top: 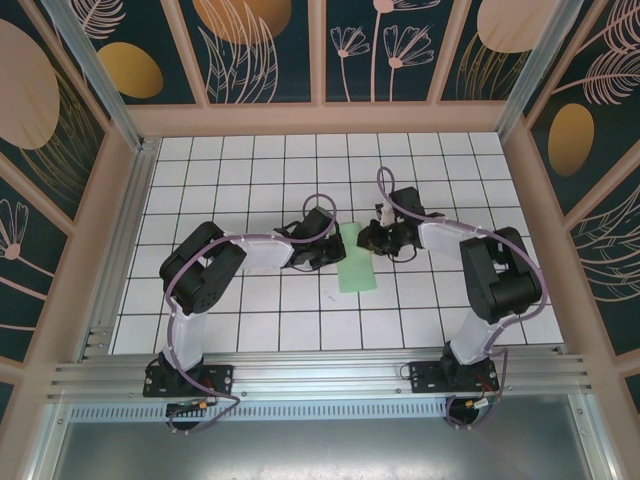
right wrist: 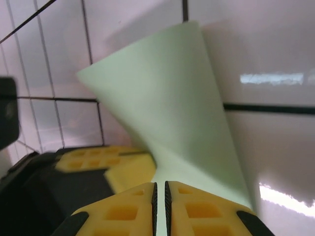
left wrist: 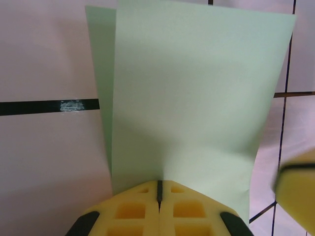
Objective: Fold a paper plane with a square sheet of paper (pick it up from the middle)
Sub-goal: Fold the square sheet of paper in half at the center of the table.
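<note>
Two arms logged, bases bolted to alu rail (top: 320,365) at near edge. Both reach inward, wrists meeting approx mid-table.

1. Left gripper (left wrist: 158,187): yellow pads pressed tight together, no gap showing, pinching one edge of the square sheet of paper (left wrist: 197,98).

2. Right gripper (right wrist: 160,189): pads nearly together, hairline slit only. Sheet's edge runs down into that slit, but judged not to be pinching the sheet. L pads show just beside it in R wrist view.

3. Sheet: thin, light green, doubled over on itself. Two layers visible in L wrist view, back layer's edge peeking out on one side, so edges aren't quite flush. R wrist view shows it curving up and away from the grip, not flat. From top cam it reads as a narrow strip between the two grippers, its free end toward the bases.

4. Tabletop (top: 250,160): white tiles, dark grout lines.

5. Walls (top: 260,50): dark panels w/ floral print, far side.

Step in hand (judgement): first half-fold. Sheet is doubled but not creased flat, and there are no nose folds or dart shape yet, so it's early in the task.

Next move calls for: squaring up the two layers, laying the doubled sheet flat on the tiles, one gripper anchoring while the other presses along the fold. Thin paper, so layers prob. slip if the grip eases too soon.
</note>
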You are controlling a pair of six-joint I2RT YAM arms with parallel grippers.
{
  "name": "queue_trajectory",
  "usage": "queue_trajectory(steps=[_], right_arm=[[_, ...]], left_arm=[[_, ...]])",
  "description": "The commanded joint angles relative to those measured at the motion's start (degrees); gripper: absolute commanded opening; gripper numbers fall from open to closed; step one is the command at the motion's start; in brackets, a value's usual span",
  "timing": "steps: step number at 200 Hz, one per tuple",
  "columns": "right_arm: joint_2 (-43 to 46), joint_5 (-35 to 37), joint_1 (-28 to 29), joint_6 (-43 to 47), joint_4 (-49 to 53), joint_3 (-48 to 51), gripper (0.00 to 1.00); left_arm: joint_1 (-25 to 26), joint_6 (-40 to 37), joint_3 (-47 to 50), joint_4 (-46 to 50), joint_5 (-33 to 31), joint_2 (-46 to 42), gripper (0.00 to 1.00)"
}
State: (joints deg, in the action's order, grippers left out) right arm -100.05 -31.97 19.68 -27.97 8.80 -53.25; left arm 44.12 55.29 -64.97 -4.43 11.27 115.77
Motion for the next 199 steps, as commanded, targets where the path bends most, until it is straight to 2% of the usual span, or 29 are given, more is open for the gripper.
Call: queue_trajectory(steps=[1,33,61,82,127,159,177,199], right_arm=[[-4.4,1.5,-0.7,0.6,-1.5,-2.5,0.16],[-6.4,1.0,-3.6,-1.5,-5.1,0.2,0.15],[-4.9,-6.2,-4.1,-3.8,-7.4,-1.1,0.15],[-4.2,-7.3,-3.9,-4.4,-7.4,-3.6,0.16],[-11.5,-4.9,-3.9,-4.2,-6.1,-7.9,0.16],[-15.1,1.3,-4.2,-5.2,-2.3,-10.5,0.15],[-14.5,3.2,-4.3,-6.8,-2.5,-10.2,0.15],[-11.3,1.6,-4.1,-7.4,-5.5,-9.7,0.15]], left_arm=[[-0.2,-1.7,2.7,11.1,-5.5,6.0,0.05],[-0.2,-1.8,3.3,11.2,-5.5,6.0,0.05],[-0.2,-2.0,3.3,11.4,-5.4,6.1,0.05],[-0.2,-2.2,3.0,11.5,-5.4,6.1,0.05],[-0.2,-2.4,2.6,11.9,-5.3,6.5,0.05],[-0.2,-2.4,2.7,12.1,-5.3,6.4,0.05],[-0.2,-2.3,3.1,12.0,-5.5,6.2,0.05],[-0.2,-2.3,3.4,11.9,-5.5,6.1,0.05]])
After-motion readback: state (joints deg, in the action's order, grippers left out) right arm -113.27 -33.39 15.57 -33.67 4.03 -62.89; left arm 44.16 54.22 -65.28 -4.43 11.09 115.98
